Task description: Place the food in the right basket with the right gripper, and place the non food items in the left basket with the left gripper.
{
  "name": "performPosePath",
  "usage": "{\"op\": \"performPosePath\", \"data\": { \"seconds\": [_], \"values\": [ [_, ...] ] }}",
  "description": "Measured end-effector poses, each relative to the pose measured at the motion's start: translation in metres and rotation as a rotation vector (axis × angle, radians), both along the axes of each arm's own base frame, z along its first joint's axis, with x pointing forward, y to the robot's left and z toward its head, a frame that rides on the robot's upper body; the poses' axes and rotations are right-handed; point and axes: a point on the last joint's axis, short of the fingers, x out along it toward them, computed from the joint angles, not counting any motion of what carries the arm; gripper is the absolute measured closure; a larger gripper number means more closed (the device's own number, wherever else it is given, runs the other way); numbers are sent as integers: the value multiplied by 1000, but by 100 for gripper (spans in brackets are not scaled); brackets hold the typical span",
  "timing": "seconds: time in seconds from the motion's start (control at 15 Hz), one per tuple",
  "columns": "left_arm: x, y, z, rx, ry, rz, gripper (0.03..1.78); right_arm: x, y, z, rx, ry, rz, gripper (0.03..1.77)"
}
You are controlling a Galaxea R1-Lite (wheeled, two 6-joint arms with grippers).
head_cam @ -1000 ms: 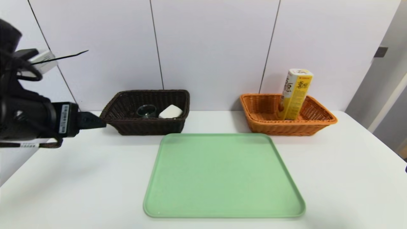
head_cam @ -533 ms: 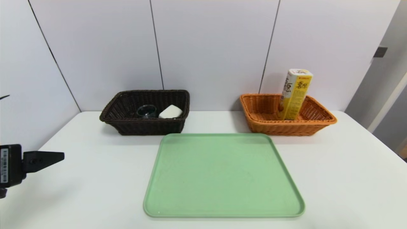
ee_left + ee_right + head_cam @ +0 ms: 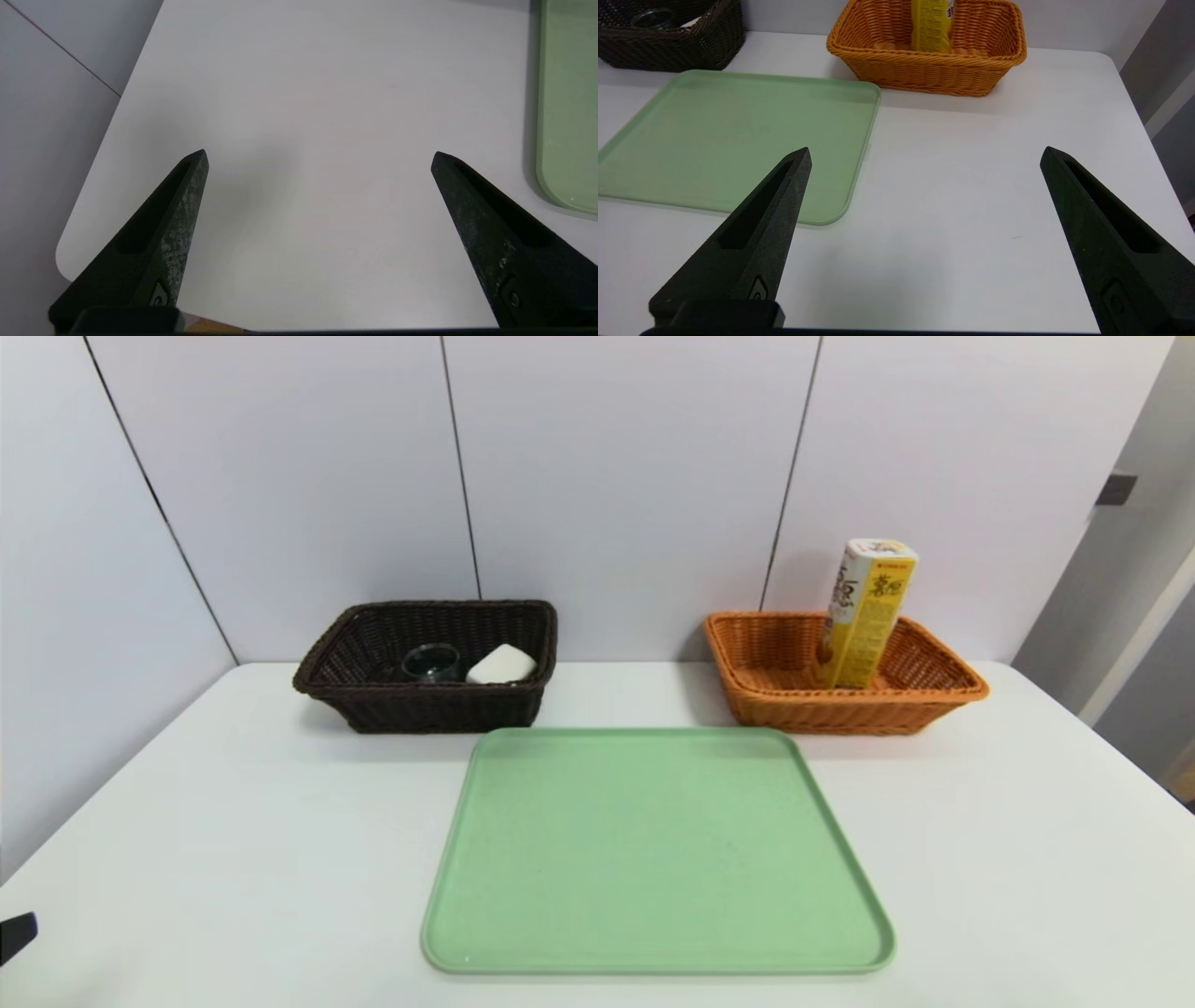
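My left hand (image 3: 320, 150) and right hand (image 3: 926, 147) are both spread open over the bench (image 3: 280, 821); the box (image 3: 864, 616) leans in the orange basket (image 3: 840, 714).

A green tray (image 3: 658, 849) lies on the white table (image 3: 252, 831) before a pale panelled wall (image 3: 616, 485)

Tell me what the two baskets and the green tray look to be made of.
Dark brown basket: woven wicker, matte. Orange basket: same weave, slight sheen; either might be plastic strands. Green tray: probably smooth plastic, judging by its even colour.
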Motion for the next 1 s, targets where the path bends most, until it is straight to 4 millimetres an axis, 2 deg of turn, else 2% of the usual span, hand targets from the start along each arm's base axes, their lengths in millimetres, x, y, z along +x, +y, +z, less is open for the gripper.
{"op": "performPosePath", "data": {
  "seconds": [0.4, 0.8, 1.0],
  "values": [
    [-37, 2, -41, 29, -33, 52, 12, -21, -1, -13, -35, 3, 4, 10],
    [-60, 2, -81, 66, -61, 49, 12, -43, 0, -46, -65, -44, 24, 10],
    [-64, 1, -99, 80, -81, 51, 12, -52, 0, -57, -75, -89, 35, 10]
  ]
}}
